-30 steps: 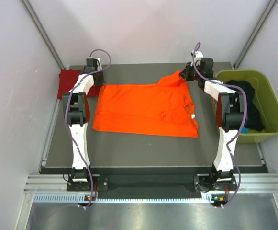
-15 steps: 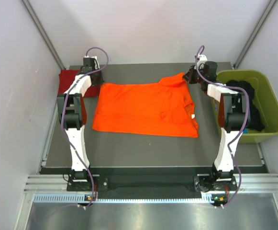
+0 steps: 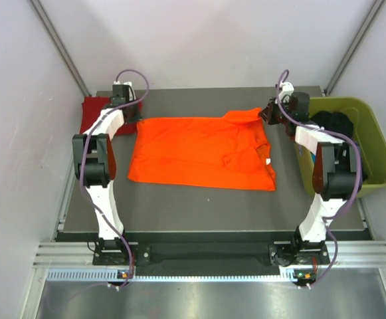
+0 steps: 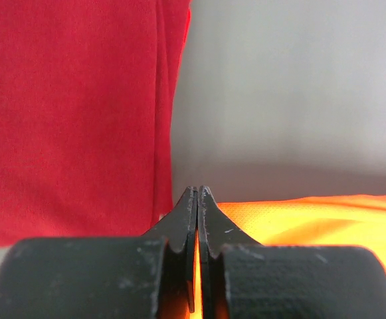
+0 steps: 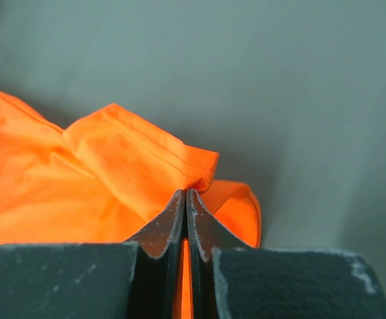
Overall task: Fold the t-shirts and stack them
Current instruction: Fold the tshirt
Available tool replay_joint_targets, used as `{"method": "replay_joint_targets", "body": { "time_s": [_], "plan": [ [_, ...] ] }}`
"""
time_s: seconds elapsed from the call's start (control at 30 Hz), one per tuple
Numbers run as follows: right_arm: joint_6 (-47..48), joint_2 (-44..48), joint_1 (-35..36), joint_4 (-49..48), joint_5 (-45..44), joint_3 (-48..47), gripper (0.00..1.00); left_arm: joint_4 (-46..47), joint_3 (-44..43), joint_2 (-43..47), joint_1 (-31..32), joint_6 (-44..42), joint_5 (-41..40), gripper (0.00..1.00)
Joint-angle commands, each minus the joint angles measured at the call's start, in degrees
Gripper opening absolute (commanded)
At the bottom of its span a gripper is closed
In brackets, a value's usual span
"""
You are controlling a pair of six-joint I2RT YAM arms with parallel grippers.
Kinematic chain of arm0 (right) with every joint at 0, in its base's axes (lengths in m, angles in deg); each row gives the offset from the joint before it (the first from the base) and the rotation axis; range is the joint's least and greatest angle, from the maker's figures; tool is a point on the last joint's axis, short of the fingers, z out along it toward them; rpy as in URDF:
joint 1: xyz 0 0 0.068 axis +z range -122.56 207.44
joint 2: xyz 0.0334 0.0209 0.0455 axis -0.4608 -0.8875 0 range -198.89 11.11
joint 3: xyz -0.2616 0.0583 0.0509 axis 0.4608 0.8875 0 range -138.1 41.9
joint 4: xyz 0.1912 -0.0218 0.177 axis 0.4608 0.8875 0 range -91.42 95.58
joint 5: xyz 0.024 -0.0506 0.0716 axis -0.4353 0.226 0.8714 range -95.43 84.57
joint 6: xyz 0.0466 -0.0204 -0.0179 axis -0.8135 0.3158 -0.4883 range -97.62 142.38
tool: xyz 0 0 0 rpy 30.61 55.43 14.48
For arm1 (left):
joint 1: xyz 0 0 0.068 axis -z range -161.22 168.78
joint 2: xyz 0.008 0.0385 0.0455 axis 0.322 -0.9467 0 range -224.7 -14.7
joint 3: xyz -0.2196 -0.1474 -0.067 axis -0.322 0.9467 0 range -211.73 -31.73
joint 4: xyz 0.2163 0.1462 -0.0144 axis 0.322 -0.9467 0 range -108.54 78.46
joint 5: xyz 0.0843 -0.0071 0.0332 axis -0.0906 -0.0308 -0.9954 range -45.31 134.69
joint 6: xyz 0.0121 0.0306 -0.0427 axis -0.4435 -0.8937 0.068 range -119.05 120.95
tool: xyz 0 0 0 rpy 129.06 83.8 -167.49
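Well, one shirt down, more to go.
Left claw (image 4: 198,189) and right claw (image 5: 185,193) each pinch a far corner of the orange shirt (image 3: 199,149), spread mid-table (image 3: 199,212); the red shirt (image 3: 92,114) looks folded, far left. Folding and stacking remain.

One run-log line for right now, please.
left gripper: shut on orange t-shirt, far-left corner | right gripper: shut on its far-right edge | dark red t-shirt: far left, not gripped

Orange t-shirt (image 3: 199,149), dark red t-shirt (image 3: 90,116)
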Motion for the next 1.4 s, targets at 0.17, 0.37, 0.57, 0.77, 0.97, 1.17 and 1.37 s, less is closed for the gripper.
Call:
{"method": "replay_joint_targets", "body": {
  "time_s": [0.17,0.37,0.57,0.77,0.97,1.17,1.37],
  "plan": [
    [2.4,11.3,-0.4,6.3,-2.7,8.3,0.00,2.1,6.8,8.3,-0.3,-0.7,-5.0,0.00],
    [0.7,19.9,-0.5,8.3,-4.5,16.8,0.00,2.5,12.4,11.9,-0.3,-0.3,-6.6,0.00],
    [-0.9,27.3,-0.5,9.9,-5.4,24.6,0.00,-0.8,13.8,12.1,-0.3,0.6,-8.1,0.00],
    [-3.9,29.8,-0.5,12.6,-8.7,28.5,0.00,-2.7,15.7,13.7,-0.3,1.1,-9.5,0.00],
    [-6.3,31.1,-0.5,13.4,-11.8,31.2,0.00,-4.2,16.6,14.6,-0.3,1.1,-10.4,0.00],
    [-9.4,32.6,-0.4,11.8,-12.1,35.4,0.02,-5.0,19.2,15.3,-0.3,2.4,-12.1,0.00],
    [-10.2,31.4,-0.5,13.4,-12.2,35.4,0.14,-7.4,19.8,15.2,-0.3,3.6,-14.0,0.12]
  ]
}}
